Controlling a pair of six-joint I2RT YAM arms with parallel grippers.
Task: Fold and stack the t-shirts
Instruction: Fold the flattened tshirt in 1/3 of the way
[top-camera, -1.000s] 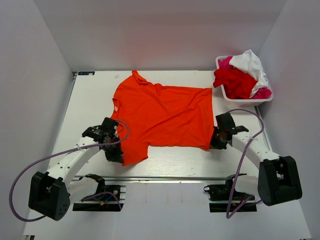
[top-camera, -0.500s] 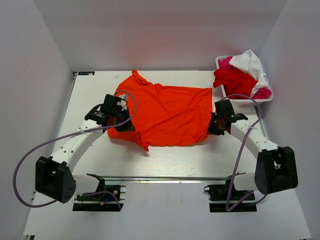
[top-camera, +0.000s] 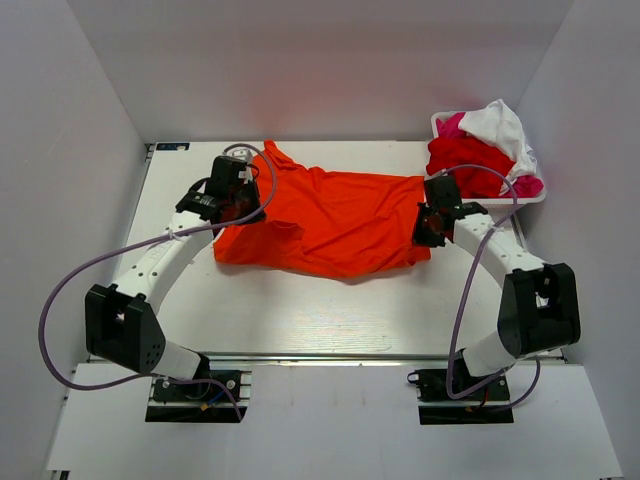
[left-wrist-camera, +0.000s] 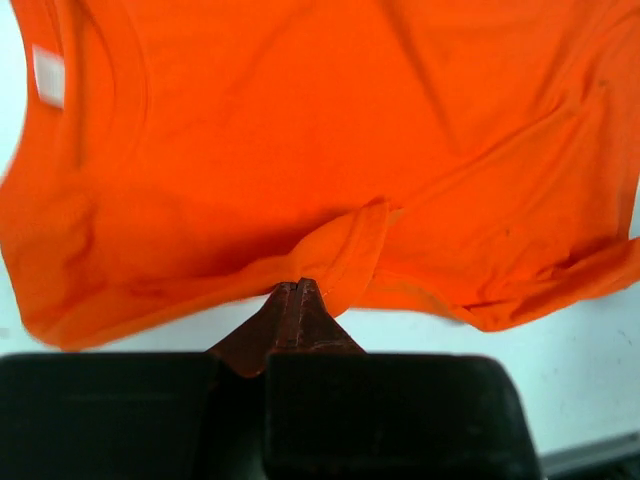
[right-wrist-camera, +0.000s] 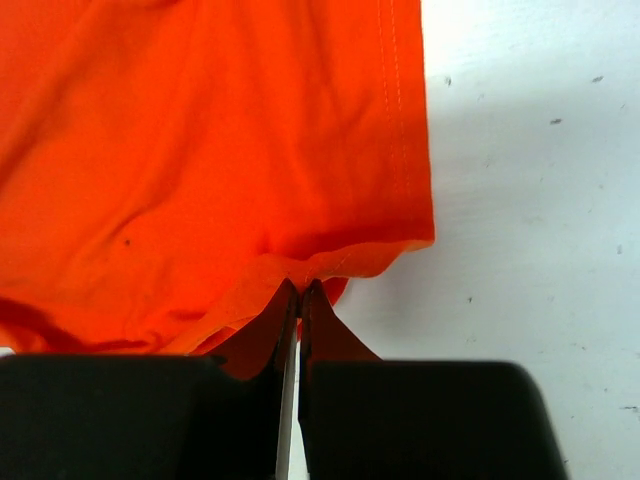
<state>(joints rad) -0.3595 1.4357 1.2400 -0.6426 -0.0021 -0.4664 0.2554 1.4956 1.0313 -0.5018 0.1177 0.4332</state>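
Orange t-shirt (top-camera: 340, 225) on white table (top-camera: 330, 310), edges pinched — left hand (left-wrist-camera: 298, 291), right hand (right-wrist-camera: 298, 287)

We looked down from above and behind the arms' bases onto the whole white flat table (top-camera: 300, 310). Each wrist camera sat close behind its black gripper, left gripper (left-wrist-camera: 299, 288) and right gripper (right-wrist-camera: 298, 288), facing the tabletop. All three views shared the bright orange cloth t-shirt (top-camera: 330, 220).

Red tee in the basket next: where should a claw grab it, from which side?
Probably pinch the bunched red t-shirt at its raised near folds, coming down from above. The white t-shirt overlaps its far edge, and the basket wall blocks a sideways approach.
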